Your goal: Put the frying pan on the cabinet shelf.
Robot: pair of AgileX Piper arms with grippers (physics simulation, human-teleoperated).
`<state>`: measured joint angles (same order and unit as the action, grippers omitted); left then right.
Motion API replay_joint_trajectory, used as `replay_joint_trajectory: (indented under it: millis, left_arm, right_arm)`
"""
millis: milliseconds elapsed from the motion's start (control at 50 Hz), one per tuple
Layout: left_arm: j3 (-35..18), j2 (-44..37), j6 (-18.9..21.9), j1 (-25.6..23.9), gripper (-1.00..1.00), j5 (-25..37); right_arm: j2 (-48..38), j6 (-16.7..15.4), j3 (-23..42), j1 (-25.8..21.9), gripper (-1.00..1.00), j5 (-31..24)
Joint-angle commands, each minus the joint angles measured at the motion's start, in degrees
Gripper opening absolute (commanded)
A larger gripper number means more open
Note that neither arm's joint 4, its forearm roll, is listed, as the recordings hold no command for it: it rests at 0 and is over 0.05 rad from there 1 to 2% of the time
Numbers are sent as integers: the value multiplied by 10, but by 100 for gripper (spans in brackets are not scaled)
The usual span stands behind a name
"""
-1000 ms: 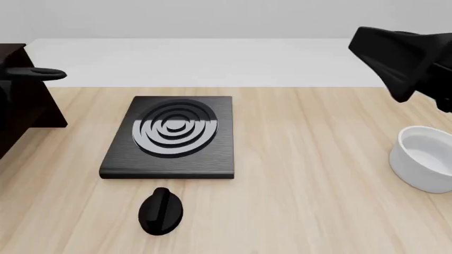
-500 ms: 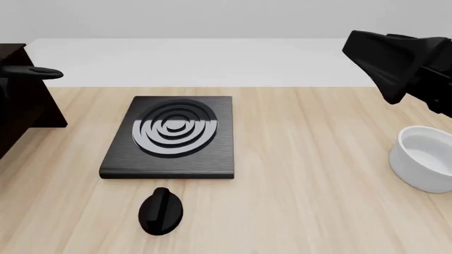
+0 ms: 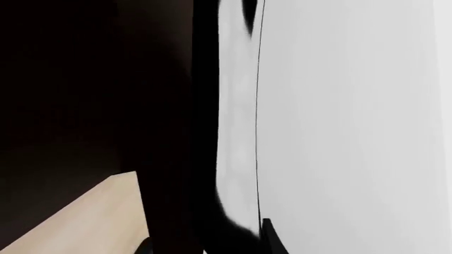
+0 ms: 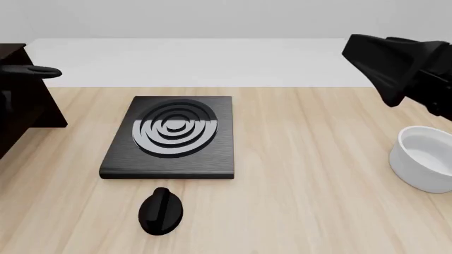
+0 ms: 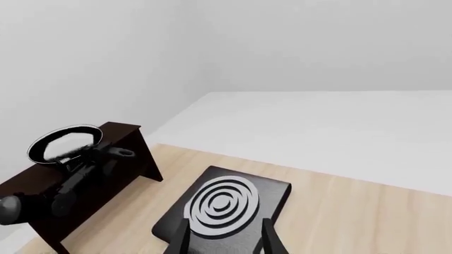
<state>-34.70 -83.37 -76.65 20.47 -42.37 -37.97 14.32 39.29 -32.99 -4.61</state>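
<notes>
Pan (image 5: 65, 144) up at the cabinet (image 5: 92, 180), tilted so its shiny round rim faces the right wrist camera, above the cabinet's top at the far left of the table (image 4: 318, 174). Only the looped handle end (image 4: 39, 72) seen from the front, poking out past the cabinet (image 4: 25, 111) edge. Left arm (image 5: 67, 182) stretched along the cabinet top toward the pan; grip hidden, so cannot tell whether the left gripper is apart or clamped on the handle. Left wrist view mostly dark surfaces and pale wall, nothing readable. Just right of the cabinet, stove plate (image 4: 171, 136) with rings, flat on the wood. Knob (image 4: 161, 210) near it on the camera side. Bowl (image 4: 426, 157) well apart at the right edge. Right gripper (image 5: 224, 235) raised above the bowl, fingers (image 5: 271, 238) spread apart, holding nothing.
</notes>
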Motion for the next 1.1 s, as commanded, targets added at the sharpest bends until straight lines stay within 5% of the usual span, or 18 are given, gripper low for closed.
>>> replay_joint_trajectory:
  millis: [20,320,380,420,480,560,1100]
  left_arm:
    - [21,-30,4,13,100,-5]
    - [27,-5,15,17,100,4]
    - [5,35,73,22,100,48]
    - [25,33,46,11,100,27]
    - [22,58,68,7,100,36]
    - [30,47,37,14,100,17]
    - [73,125,24,-14,100,26]
  right_arm:
    - [0,2,-5,0,100,3]
    - [-5,1,-5,-4,100,4]
    - [-6,1,-6,-4,100,6]
    - [-7,1,-4,-5,100,4]
    - [-8,1,-5,-5,100,5]
    - [-9,2,-10,-5,100,10]
    - [-11,6,-27,-6,100,23]
